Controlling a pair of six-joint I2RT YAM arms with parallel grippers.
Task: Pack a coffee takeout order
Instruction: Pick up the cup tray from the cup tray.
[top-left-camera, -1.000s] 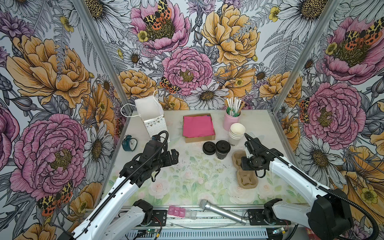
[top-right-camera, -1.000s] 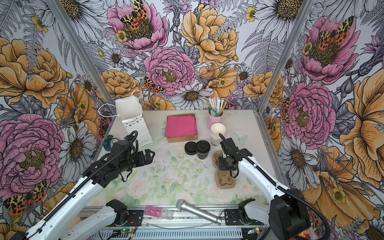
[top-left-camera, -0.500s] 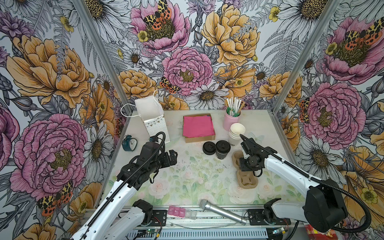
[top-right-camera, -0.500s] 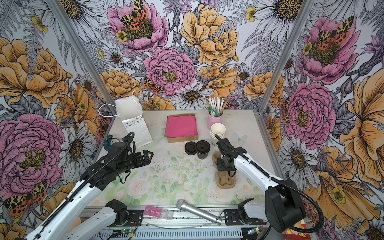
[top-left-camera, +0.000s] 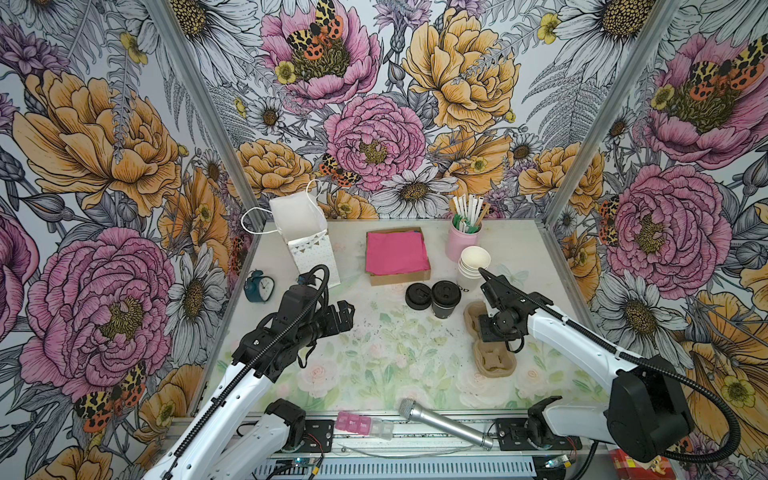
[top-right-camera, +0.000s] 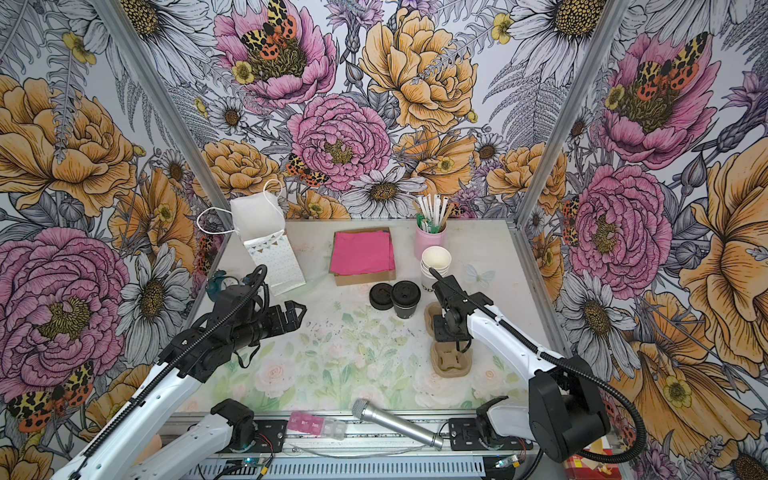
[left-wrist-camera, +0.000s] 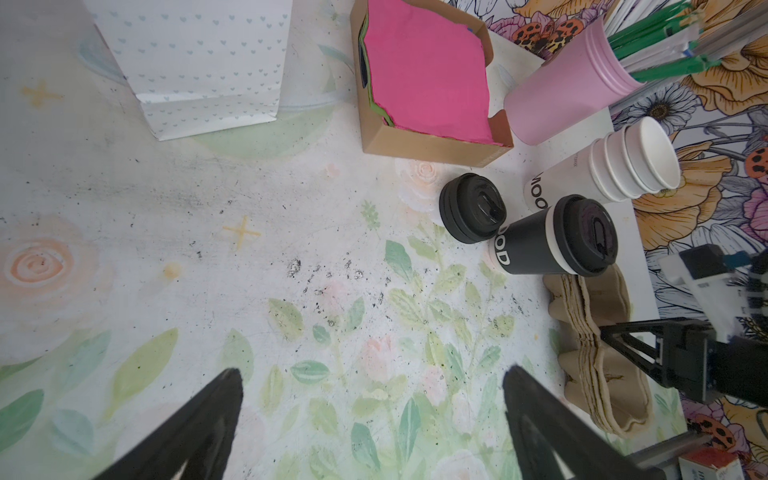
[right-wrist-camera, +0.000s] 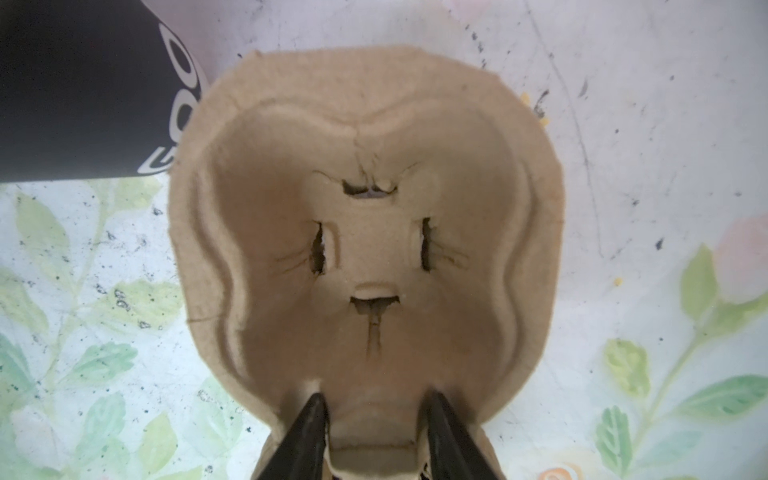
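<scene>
A: Progress?
B: Barely begun, I'd judge. The small white paper cups (top-left-camera: 473, 266) sit nested just beside the pink tumbler (top-left-camera: 461, 245). The round black plastic lids (top-left-camera: 417, 296) are stacked touching a lidded black cup (top-left-camera: 445, 291).
A: Containers?
B: The bright pink square paper napkin (top-left-camera: 397, 251) lies in a brown cardboard tray (top-left-camera: 399, 277). The white paper bag (top-left-camera: 309, 253) stands open, nothing visible inside. The tumbler holds straws.
A: Grippers?
B: The left gripper (top-left-camera: 345, 312) is spread wide. The right gripper (right-wrist-camera: 374, 395) straddles the centre ridge of the brown moulded-pulp carrier (right-wrist-camera: 365, 137). Clamped or not, cannot tell.
</scene>
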